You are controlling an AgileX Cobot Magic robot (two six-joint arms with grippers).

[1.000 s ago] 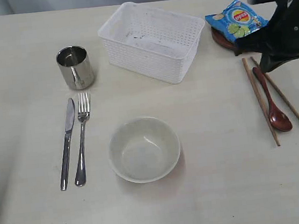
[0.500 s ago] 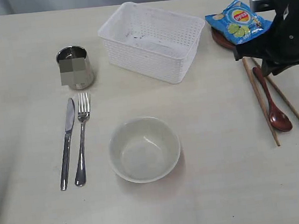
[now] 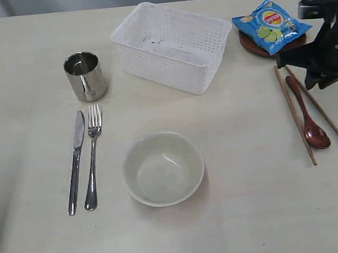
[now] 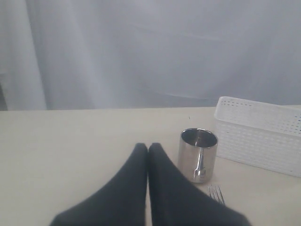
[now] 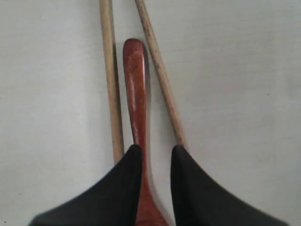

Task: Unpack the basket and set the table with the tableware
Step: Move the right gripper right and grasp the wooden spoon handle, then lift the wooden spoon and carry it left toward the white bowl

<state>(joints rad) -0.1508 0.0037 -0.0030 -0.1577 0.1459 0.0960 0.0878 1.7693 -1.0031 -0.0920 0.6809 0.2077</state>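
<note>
Black right gripper [image 5: 153, 149], fingers slightly apart, above a reddish-brown wooden spoon [image 5: 136, 89] lying between two wooden chopsticks [image 5: 111, 80]; black left gripper [image 4: 148, 147] fingers pressed together.

It looked like a robotics test lab rather than a home. A bare cream table [image 3: 258, 214] stood before a plain grey curtain [image 4: 141, 52], and a black robot arm [image 3: 331, 53] hung over one side of it.

light: soft, even | shadows: faint | glare: on cup [image 3: 84, 76] | focus: wrist views slightly soft
</note>
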